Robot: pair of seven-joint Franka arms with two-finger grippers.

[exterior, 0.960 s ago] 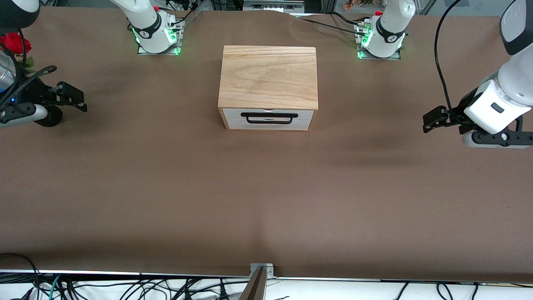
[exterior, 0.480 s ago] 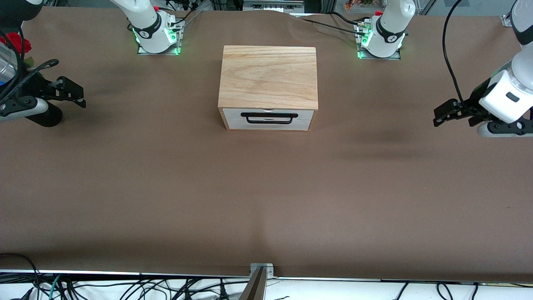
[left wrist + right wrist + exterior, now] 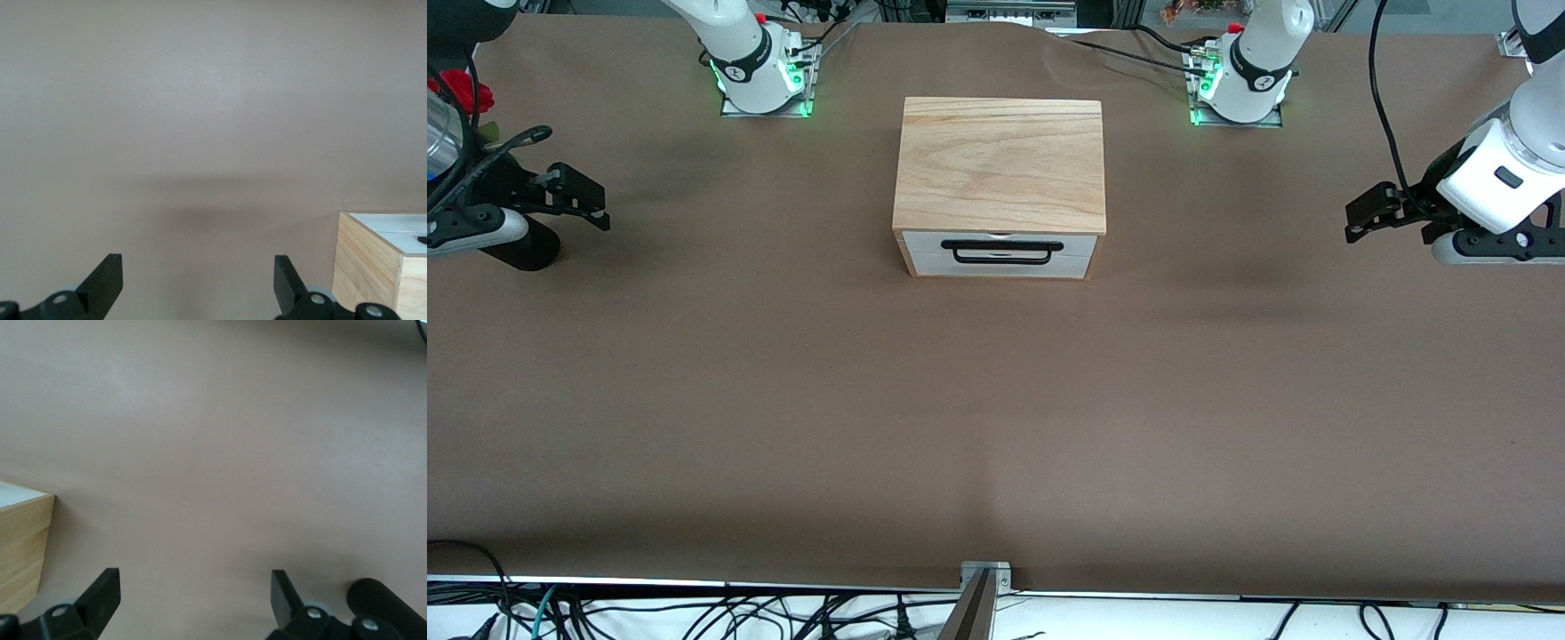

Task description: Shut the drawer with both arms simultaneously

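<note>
While both arms hang out at the edges of the front view, the small oak box [image 3: 1000,169] sits at upper centre of the frame, midway between the two arm bases. Its drawer [image 3: 1000,254] faces the front camera, white front panel flush with the box's face, black bar handle [image 3: 1002,252] lying across it — the drawer is pushed fully in.

At the right edge of the front view, a bit above mid-height, the left gripper [image 3: 1359,215] hovers over bare brown table [image 3: 996,418], well apart from the box and pointing straight down. Its fingers are spread wide: in the left wrist view the two black fingertips [image 3: 107,280] stand far apart at the bottom of the frame with nothing between them, and a corner of the box [image 3: 381,261] peeks in at the lower right.

At the left edge of the front view, at about the same height, the right gripper [image 3: 596,209] hangs over the table too, also pointing straight down and well clear of the box. Same story — the right wrist view shows its fingertips [image 3: 103,590] parted and empty along the bottom, the box's wooden side [image 3: 23,547] at the lower left of that frame. A black cylindrical part [image 3: 520,250] sits beneath that wrist, and it shows again at the lower right of the right wrist view.

Green lights glow at both bases near the top of the frame.
</note>
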